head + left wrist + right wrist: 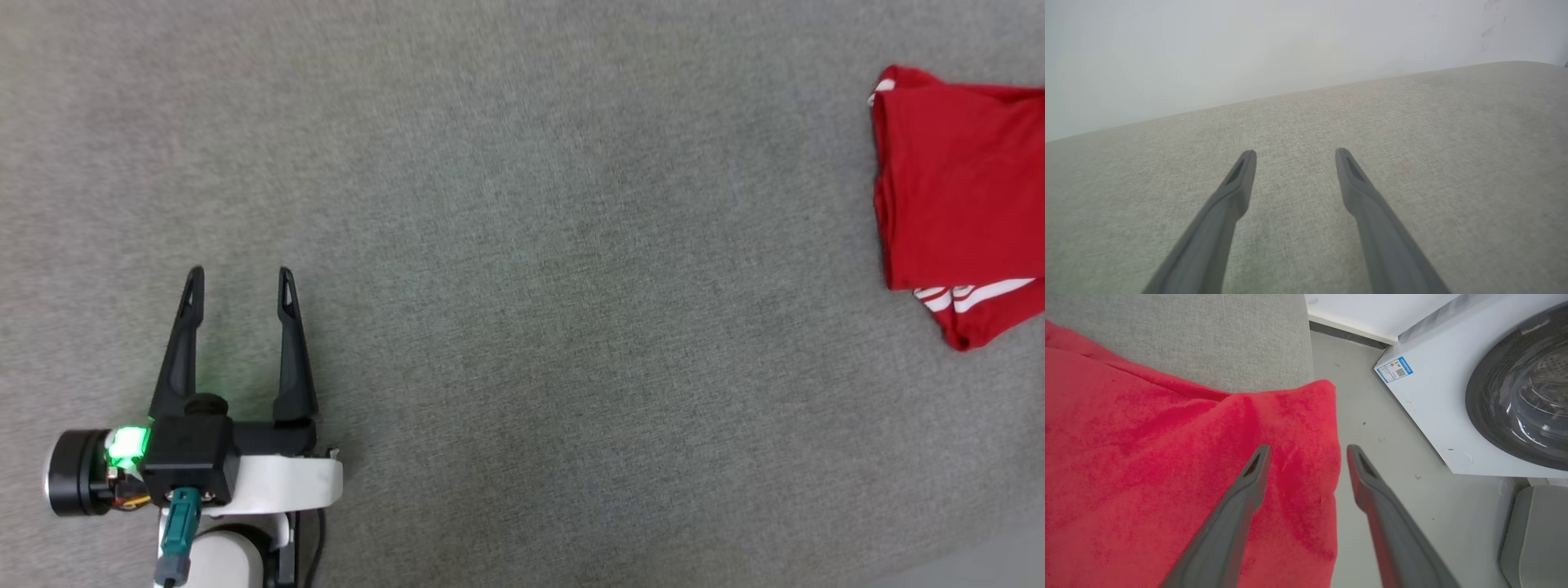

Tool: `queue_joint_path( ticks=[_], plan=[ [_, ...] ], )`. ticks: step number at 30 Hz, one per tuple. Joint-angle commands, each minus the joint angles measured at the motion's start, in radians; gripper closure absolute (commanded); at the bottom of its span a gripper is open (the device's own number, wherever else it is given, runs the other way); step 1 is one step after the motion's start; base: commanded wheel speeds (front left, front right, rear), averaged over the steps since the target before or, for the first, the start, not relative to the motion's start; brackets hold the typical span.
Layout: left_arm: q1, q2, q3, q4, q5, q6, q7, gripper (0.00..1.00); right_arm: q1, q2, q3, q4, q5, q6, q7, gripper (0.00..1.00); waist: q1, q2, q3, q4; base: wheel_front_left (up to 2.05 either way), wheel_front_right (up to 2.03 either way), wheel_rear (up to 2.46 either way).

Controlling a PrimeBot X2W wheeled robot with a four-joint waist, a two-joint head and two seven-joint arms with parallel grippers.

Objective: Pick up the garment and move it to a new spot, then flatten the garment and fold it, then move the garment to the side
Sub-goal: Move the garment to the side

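Observation:
The garment [959,196] lies folded at the far right of the grey fabric surface [522,245], plain red side up, with a strip of white-and-red striped trim at its near corner. My left gripper [241,286] stands open at the lower left, far from the garment, nothing between its fingers; the left wrist view shows my left gripper [1295,157] over bare grey fabric. In the right wrist view my right gripper [1308,455] is open just above the garment [1167,465], its edge lying between the two fingers and hanging past the surface's side.
A white washing machine [1453,375] with a dark round door stands on the pale floor [1384,457] beside the surface's right edge. A pale wall [1249,49] rises behind the grey surface's far edge.

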Motion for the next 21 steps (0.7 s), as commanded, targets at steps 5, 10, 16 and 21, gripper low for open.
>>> queue_joint_path(
  ticks=[5,10,16,21],
  plan=[
    [0.039,-0.019,-0.005,0.009,-0.018,0.018,-0.002,0.00,-0.059,0.032,-0.042,0.038,-0.127,-0.001,-0.174,0.00,-0.0001,0.0000,-0.105,0.026,0.00,0.00,0.00],
    [0.085,-0.039,-0.007,0.019,-0.030,0.026,-0.002,0.00,-0.045,0.098,-0.121,0.041,-0.234,-0.001,-0.395,0.00,-0.0001,0.0000,-0.186,0.055,0.00,0.00,0.00],
    [0.140,-0.055,-0.008,0.022,-0.037,0.037,-0.002,0.00,0.025,0.225,-0.293,-0.092,-0.334,-0.001,-0.470,0.00,-0.0001,0.0000,-0.263,0.100,0.00,0.00,0.00],
    [0.172,-0.067,-0.010,0.029,-0.038,0.037,-0.002,0.00,0.218,0.368,-0.477,-0.361,-0.432,-0.001,-0.469,0.00,-0.0001,0.0000,-0.309,0.136,0.00,0.00,0.00]
  ],
)
